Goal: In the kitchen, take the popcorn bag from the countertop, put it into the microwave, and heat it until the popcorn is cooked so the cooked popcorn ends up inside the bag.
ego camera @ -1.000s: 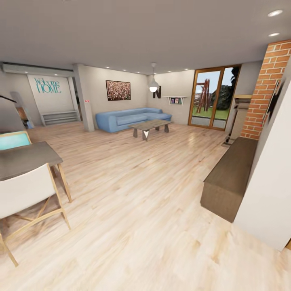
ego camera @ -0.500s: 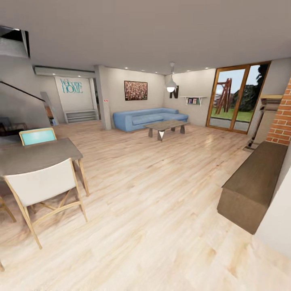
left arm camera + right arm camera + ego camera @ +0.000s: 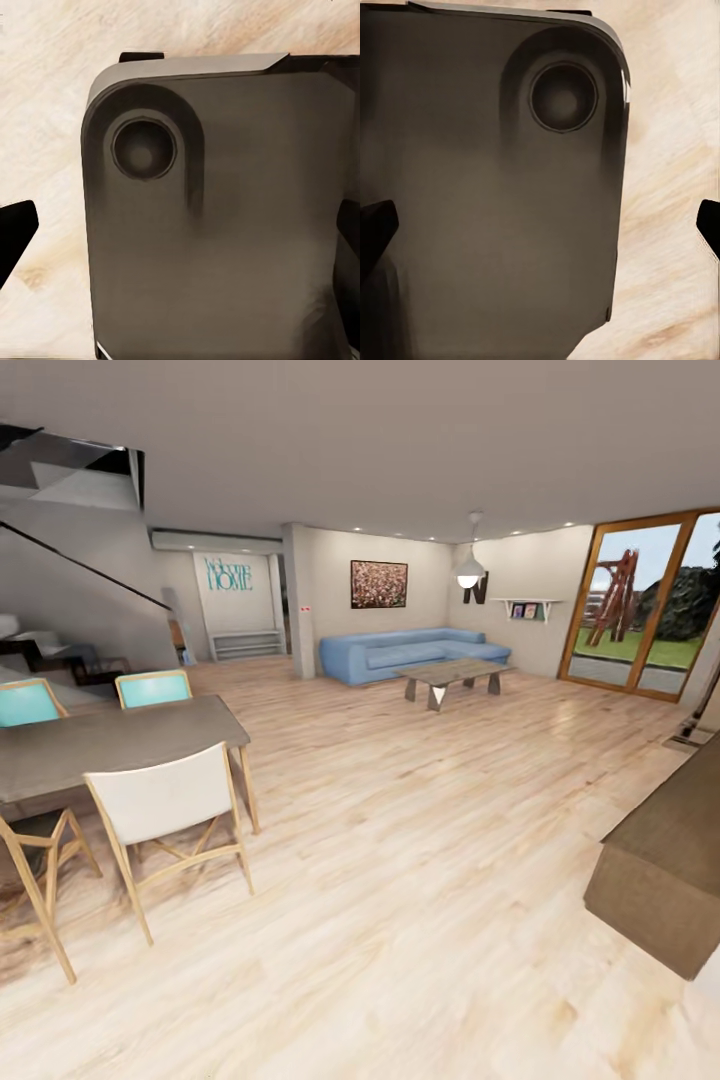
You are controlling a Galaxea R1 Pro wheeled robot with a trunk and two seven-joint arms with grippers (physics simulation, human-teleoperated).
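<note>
**Over open floor, both grippers spread and holding nothing**

Ahead of me lies pale wood floor (image 3: 400, 880), a dining table (image 3: 110, 740) near left, a blue sofa (image 3: 410, 655) far off. Left gripper (image 3: 180, 232) and right gripper (image 3: 540, 225) each show 2 dark fingertips (image 3: 15, 236) spread wide over the robot's grey base (image 3: 225, 240), gripping nothing. I cannot see the popcorn bag.

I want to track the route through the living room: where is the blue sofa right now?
In the head view, the blue sofa stands against the far wall, slightly right of centre, under the framed picture and just behind the low coffee table.
</note>
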